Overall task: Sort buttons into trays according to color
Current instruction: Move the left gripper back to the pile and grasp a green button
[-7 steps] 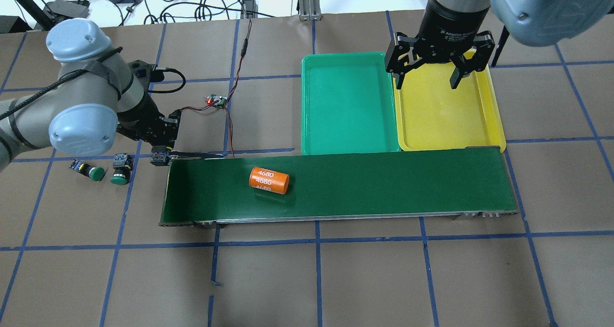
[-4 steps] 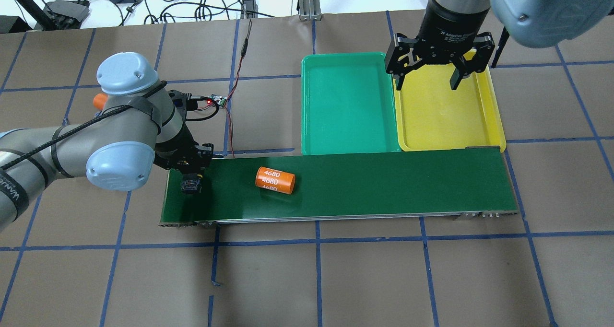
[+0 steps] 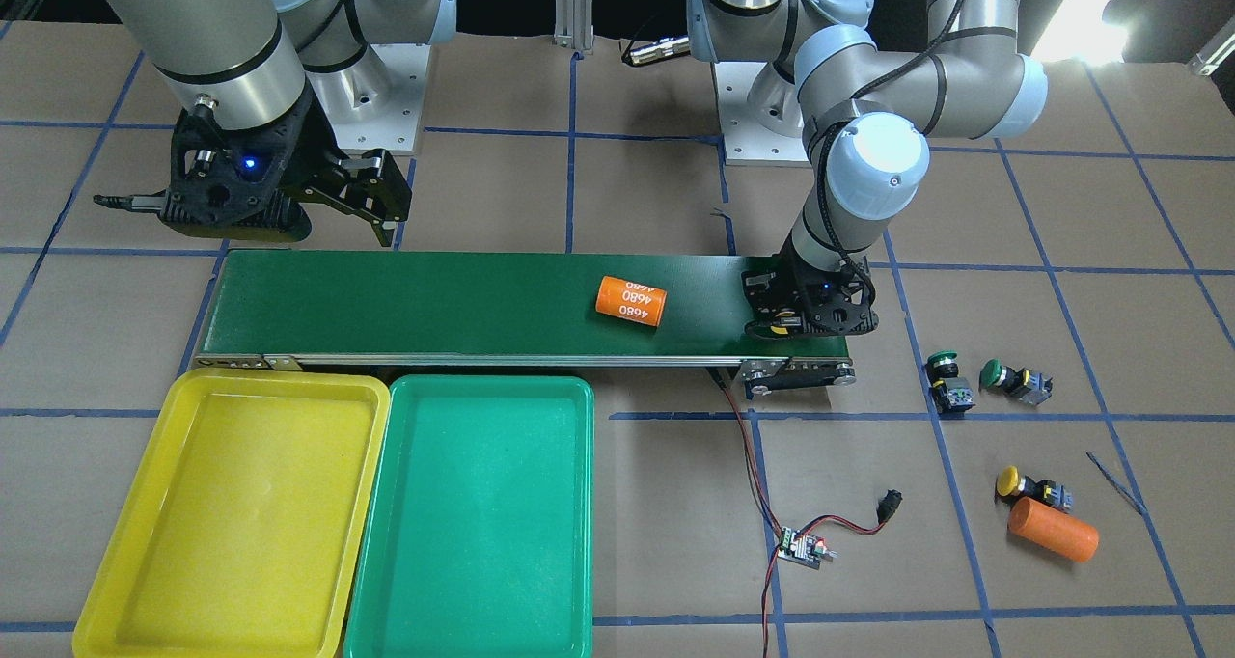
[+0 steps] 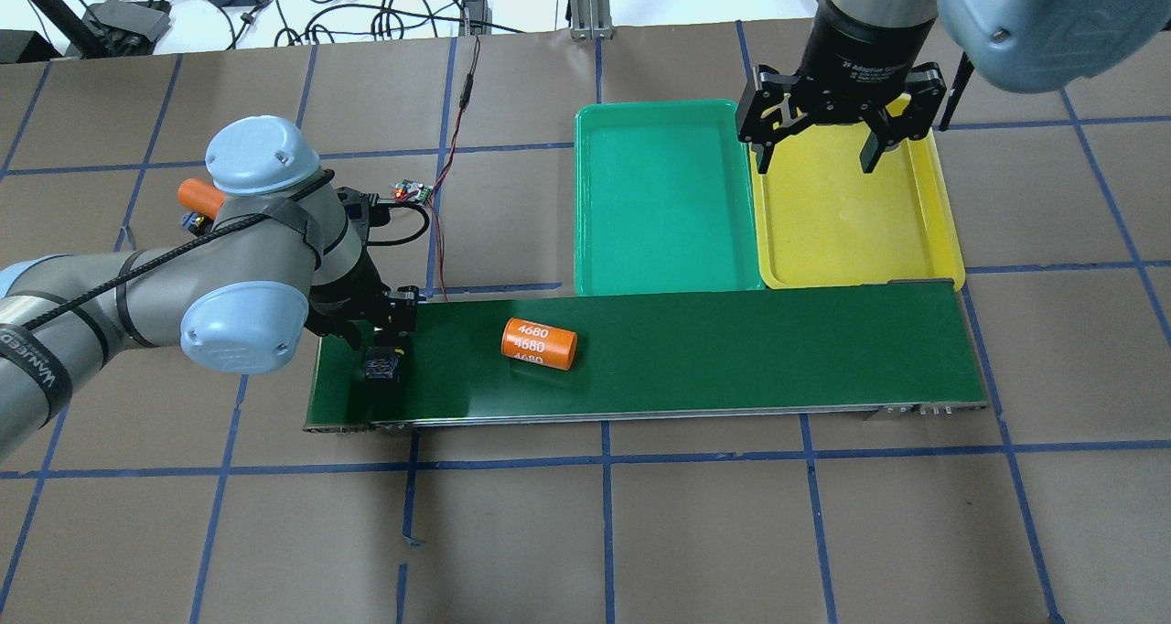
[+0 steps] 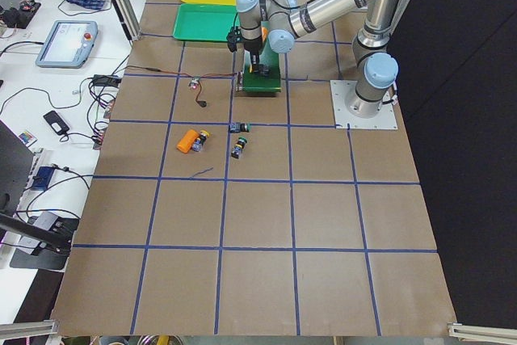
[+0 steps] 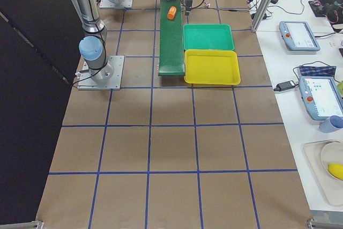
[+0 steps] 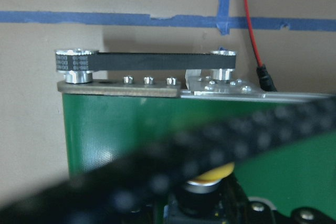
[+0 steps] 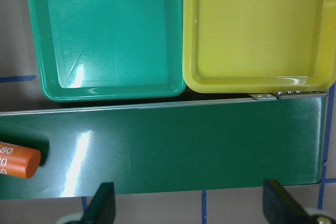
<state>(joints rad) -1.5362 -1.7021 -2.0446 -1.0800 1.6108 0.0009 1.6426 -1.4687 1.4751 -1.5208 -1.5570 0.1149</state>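
My left gripper [image 4: 380, 345] is over the left end of the dark green conveyor belt [image 4: 732, 349], opening to let go of a yellow button [image 3: 783, 327] at the belt's surface; its yellow cap shows in the left wrist view [image 7: 215, 174]. Two green buttons [image 3: 946, 378] [image 3: 1005, 378] and another yellow button [image 3: 1025, 485] lie on the table beside that belt end. The green tray [image 4: 663, 199] and the yellow tray [image 4: 851, 231] sit side by side behind the belt, both with nothing in them. My right gripper [image 4: 814, 153] hangs open above the yellow tray's far end.
An orange cylinder marked 4680 [image 4: 539, 343] lies on the belt right of my left gripper. A second orange cylinder [image 3: 1054, 530] lies by the loose yellow button. A small circuit board [image 4: 412, 191] with red wires sits behind the belt's left end.
My left arm has swung right from the table onto the belt's left end, carrying the button. The orange cylinder on the belt has drifted right. My right gripper has not moved.
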